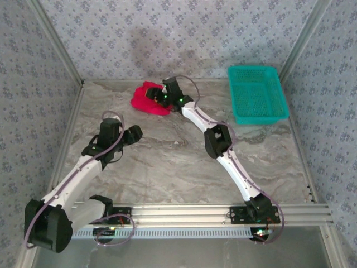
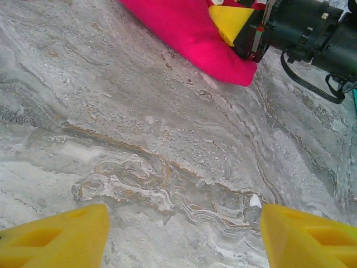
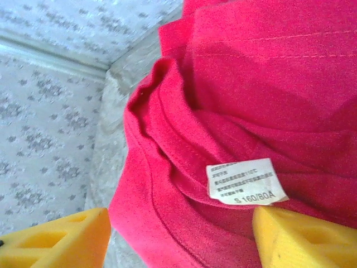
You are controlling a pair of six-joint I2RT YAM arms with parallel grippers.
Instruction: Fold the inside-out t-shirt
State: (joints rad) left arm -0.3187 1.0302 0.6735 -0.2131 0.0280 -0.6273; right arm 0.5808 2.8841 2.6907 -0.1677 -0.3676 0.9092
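Desk [image 1: 178, 167] of grey marbled stone carries everything. A teal mesh basket [image 1: 257, 95] sits at its far right corner, well apart from the work. The inside-out t-shirt [image 1: 146, 100] lies bunched in a red heap against the far edge, left of the middle, not yet spread or folded.

The right claw [image 3: 178, 240] is down on that heap, its yellow fingers standing wide with rumpled cloth between them but nothing pinched. The left claw [image 2: 181, 240] hovers over bare desk nearer the left edge, jaws apart and empty, short of the shirt.

The white tag [image 3: 246, 181] shows among several stacked folds just by the right claw. Closing there would likely catch more than one layer and lift the whole lump instead of a single hem. With the heap so near the far edge, a push could also crowd it against the wall.
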